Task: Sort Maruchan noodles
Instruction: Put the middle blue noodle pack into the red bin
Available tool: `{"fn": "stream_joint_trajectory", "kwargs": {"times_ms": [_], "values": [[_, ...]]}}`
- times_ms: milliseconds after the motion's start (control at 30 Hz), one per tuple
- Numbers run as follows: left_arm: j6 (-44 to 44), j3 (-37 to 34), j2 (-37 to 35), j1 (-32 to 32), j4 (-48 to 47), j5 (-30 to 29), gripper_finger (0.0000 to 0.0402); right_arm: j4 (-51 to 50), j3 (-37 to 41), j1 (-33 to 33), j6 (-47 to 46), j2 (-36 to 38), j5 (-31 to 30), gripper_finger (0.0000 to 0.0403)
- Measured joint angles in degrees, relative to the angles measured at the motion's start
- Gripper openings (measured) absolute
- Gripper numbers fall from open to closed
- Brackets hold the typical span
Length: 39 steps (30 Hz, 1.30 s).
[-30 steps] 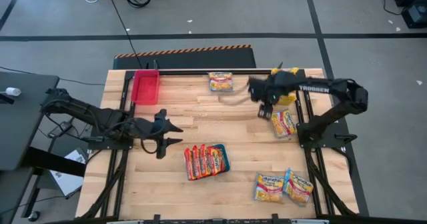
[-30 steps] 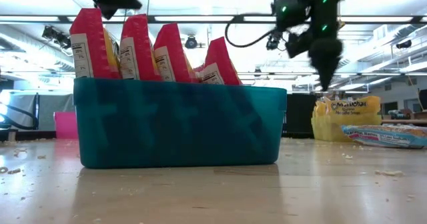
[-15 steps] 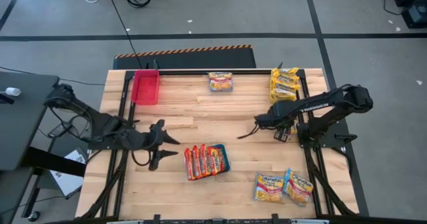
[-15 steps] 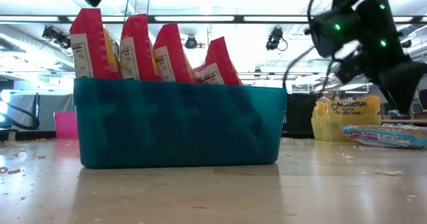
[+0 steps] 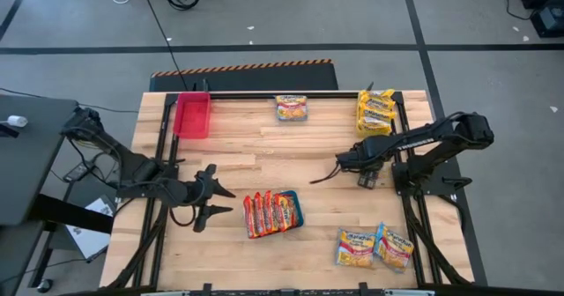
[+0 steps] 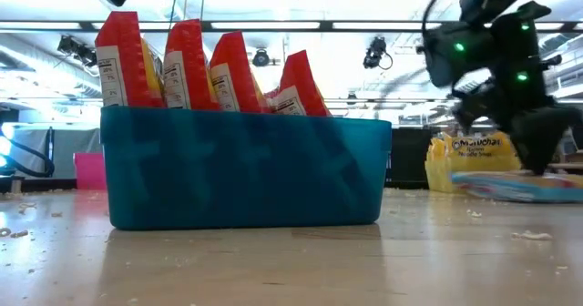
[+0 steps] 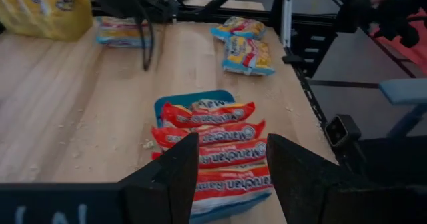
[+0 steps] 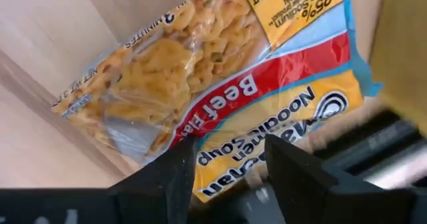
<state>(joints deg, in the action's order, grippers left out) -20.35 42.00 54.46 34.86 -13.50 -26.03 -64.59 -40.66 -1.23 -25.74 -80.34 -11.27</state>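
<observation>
The right gripper (image 5: 363,178) has come down from the far side of the desk (image 5: 238,151), where it hung near the yellow stack (image 5: 374,113) a second ago, and now is low over a blue-trimmed beef noodle packet (image 8: 220,91) lying flat by the desk's right edge; it is still moving quickly. In the right wrist view its fingers (image 8: 167,174) stand apart above the wrapper with nothing between them, so it is open and has not taken hold. The left gripper (image 5: 214,202) has drifted a little nearer the front edge than a second ago and hovers just left of the teal tray (image 5: 297,210), its fingers (image 7: 177,177) parted and empty. The red-orange packets (image 5: 267,213) stand upright in a row in that tray, unchanged. The other noodles lie where they were: one packet (image 5: 292,107) at the far middle of the desk, a yellow stack at the far right corner, and a pair of packets (image 5: 374,247) near the front right corner. The red bin (image 5: 192,115) stays at the far left.
</observation>
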Motion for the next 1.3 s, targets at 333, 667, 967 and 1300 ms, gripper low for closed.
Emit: {"fn": "stream_joint_trajectory", "kwargs": {"times_ms": [333, 667, 967, 1300], "values": [[0.6, -8.9, 0.0, -2.3, 12.8, -1.1, 0.0178, 36.4, -3.2, 0.1, 7.5, -0.2, 4.1, 0.0187], [2.7, -9.9, 0.0, -4.2, 12.8, 3.2, 0.0178, 29.5, -7.4, 0.7, -15.2, 0.1, -0.1, 0.0185], [7.2, -9.9, 0.0, -4.1, 9.4, 4.2, 0.0178, 39.2, -1.5, 12.8, -42.0, 0.0, -10.7, 0.0180], [9.8, -9.9, 0.0, -4.1, 6.6, 9.2, 0.0178, 52.5, 5.5, 14.7, -47.5, -0.2, -13.5, 0.0262]]}}
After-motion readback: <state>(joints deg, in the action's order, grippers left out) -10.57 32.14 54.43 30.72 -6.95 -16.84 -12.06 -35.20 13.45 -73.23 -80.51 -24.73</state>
